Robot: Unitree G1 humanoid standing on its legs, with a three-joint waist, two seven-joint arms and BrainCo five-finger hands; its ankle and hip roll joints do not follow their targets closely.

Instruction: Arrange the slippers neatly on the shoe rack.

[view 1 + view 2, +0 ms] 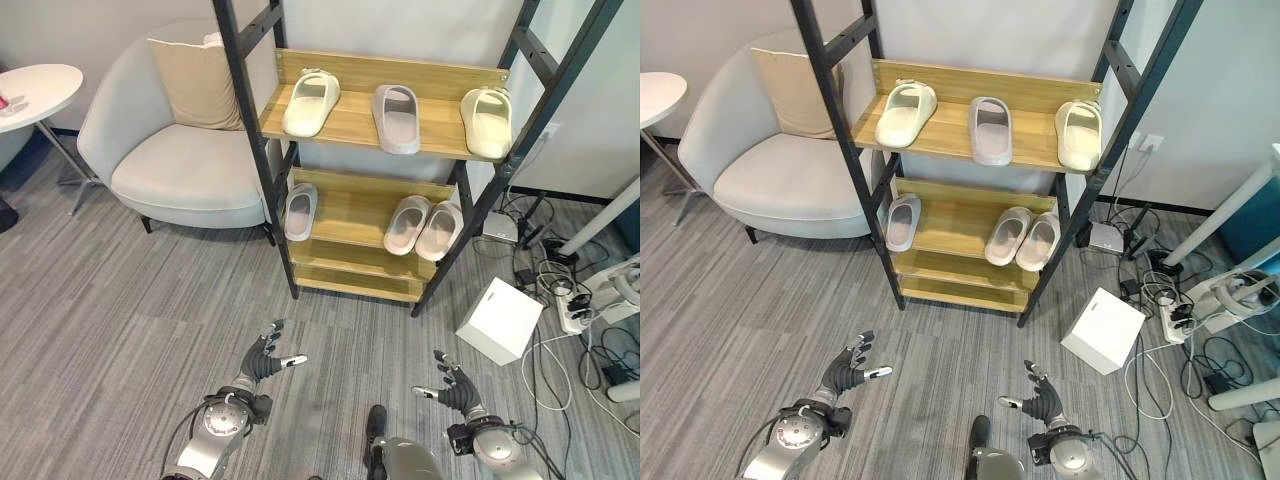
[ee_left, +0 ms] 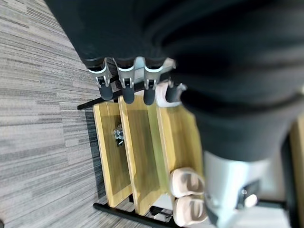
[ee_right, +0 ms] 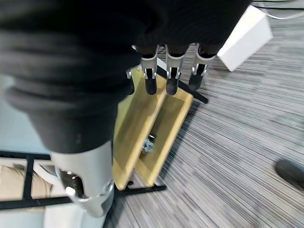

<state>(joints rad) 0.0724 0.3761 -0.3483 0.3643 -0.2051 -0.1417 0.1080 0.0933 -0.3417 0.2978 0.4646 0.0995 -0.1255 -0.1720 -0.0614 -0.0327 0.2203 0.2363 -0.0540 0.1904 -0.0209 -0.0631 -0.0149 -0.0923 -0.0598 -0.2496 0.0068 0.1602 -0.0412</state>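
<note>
- Shoe rack [image 1: 352,125]: black-framed, wooden shelves, standing against the wall. All places below are given relative to it.
- Top shelf: cream slipper [image 1: 311,101] at the left end, grey slipper [image 1: 396,117] in the middle, second cream slipper [image 1: 488,121] at the right end. All three are well apart and unevenly angled.
- Middle shelf: single pale slipper [image 1: 300,210] at the left end, touching or nearly touching the frame post; pinkish pair [image 1: 424,226] side by side toward the right.
- Lower shelves look bare; the lowest board seems to carry a small metal item, possibly loose hardware, too small to tell.
- Left hand [image 1: 265,359]: low in front of the rack, over the carpet, fingers straight and spread, holding nothing.
- Right hand [image 1: 452,388]: also low in front, toward the rack's right side, fingers relaxed and spread, empty.
- Armchair [image 1: 175,160] stands left of the rack; white box [image 1: 499,320] sits on the floor by its right foot.
- Judgement: all slippers are already on the rack, so what remains is pairing and squaring.
- To do it well: bring the two cream slippers together, toes facing the same way. Grasp each slipper across its strap, lift clear of the shelf lip and set it down parallel to its mate without nudging the neighbours.
</note>
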